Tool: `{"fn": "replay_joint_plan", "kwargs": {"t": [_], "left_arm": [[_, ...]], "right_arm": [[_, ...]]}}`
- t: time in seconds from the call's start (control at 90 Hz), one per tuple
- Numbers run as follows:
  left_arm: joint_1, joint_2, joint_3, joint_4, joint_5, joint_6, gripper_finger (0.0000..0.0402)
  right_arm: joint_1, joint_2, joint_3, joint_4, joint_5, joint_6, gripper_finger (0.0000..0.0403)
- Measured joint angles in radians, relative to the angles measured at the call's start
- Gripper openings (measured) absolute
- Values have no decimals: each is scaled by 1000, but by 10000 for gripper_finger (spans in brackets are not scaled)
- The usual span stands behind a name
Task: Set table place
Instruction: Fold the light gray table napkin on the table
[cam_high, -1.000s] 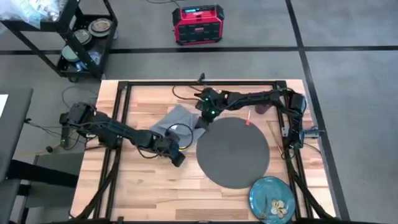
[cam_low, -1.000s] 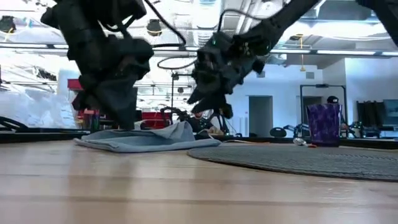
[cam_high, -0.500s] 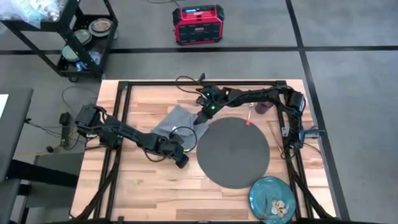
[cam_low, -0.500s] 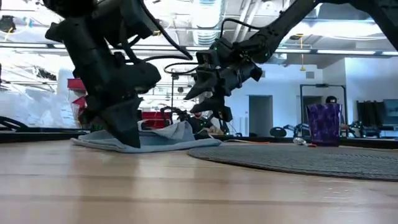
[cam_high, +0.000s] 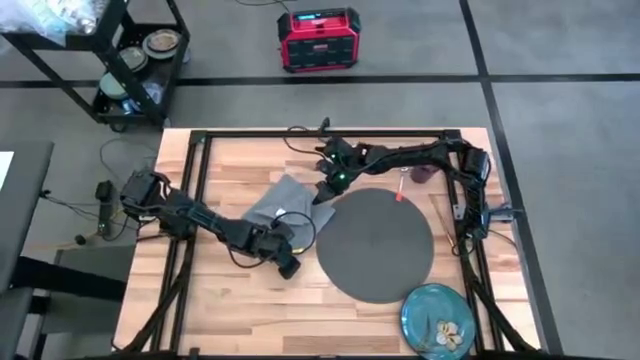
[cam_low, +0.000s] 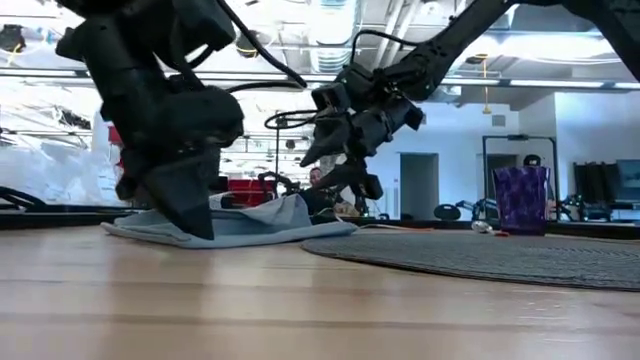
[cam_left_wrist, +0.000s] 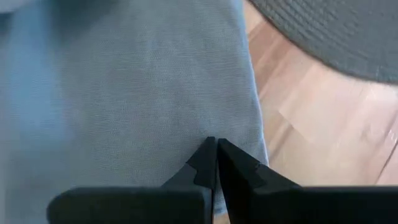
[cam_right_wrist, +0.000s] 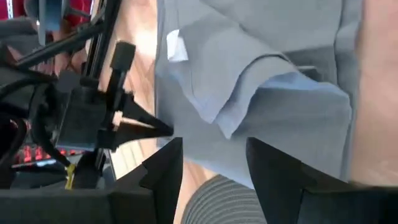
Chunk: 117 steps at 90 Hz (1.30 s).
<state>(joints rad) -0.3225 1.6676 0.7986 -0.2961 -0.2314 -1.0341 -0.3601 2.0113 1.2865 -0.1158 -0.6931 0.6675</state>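
Because the napkin (cam_left_wrist: 143, 81) is limp and light, the closed left gripper (cam_left_wrist: 216, 163) presses it down near its edge, while the right gripper (cam_right_wrist: 211, 168) hovers open.

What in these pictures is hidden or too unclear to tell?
- Whether the left gripper pinches the napkin: its shut tips cover the contact.
- Fork and spoon: only an orange speck in the high view, too small.
- Items on the plate: too small, cut by the edge.
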Motion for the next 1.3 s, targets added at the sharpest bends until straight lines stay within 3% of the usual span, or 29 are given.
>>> {"fn": "replay_joint_plan", "kwargs": {"t": [0.6,0.933,1.3], "left_arm": [[9,2,-2,33,6,-1,0],[9,3,-3,33,3,9,0],[9,3,-3,35,-1,21,0]], "right_arm": [[48,104,5,218,-65,168,164],[26,105,5,102,-40,97,137],[38,104,5,175,-45,120,137]]}}
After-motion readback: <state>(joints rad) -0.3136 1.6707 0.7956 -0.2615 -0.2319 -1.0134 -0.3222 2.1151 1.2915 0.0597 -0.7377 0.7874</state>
